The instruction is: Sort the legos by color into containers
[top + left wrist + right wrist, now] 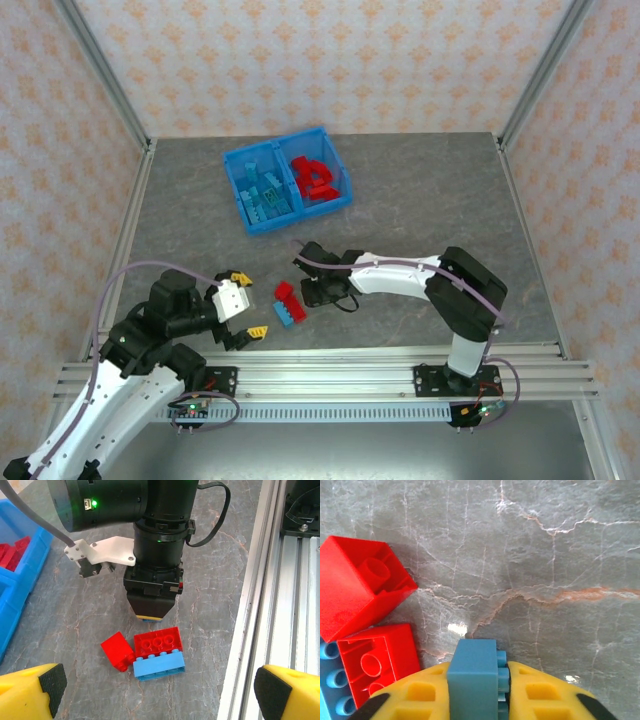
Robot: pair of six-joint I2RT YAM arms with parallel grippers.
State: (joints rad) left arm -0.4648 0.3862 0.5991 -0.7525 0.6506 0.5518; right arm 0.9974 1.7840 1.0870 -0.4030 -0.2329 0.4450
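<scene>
Grip state, right gripper (479, 700): the yellow pads (420, 692) are clamped on a light blue brick (472, 672). The brick's rear half is hidden between the pads. From the left wrist view only a thin blue sliver shows under the gripper head, so contact with the grey table (545, 545) cannot be judged.

The left gripper (248, 304) hangs near the front rail, jaws wide apart. Its fingertips (30, 690) are cut off at the lower corners of its own camera.

Just beside the right gripper lie three loose bricks, touching: a red cube (117, 651) tipped on its side, a flat red brick (157, 641) and a blue brick (159, 664).

The blue bin (275, 148) stands well apart, toward the back. Its left compartment holds light blue legos (265, 200); its right compartment holds red legos (315, 175). Individual pieces there are too small to count.
</scene>
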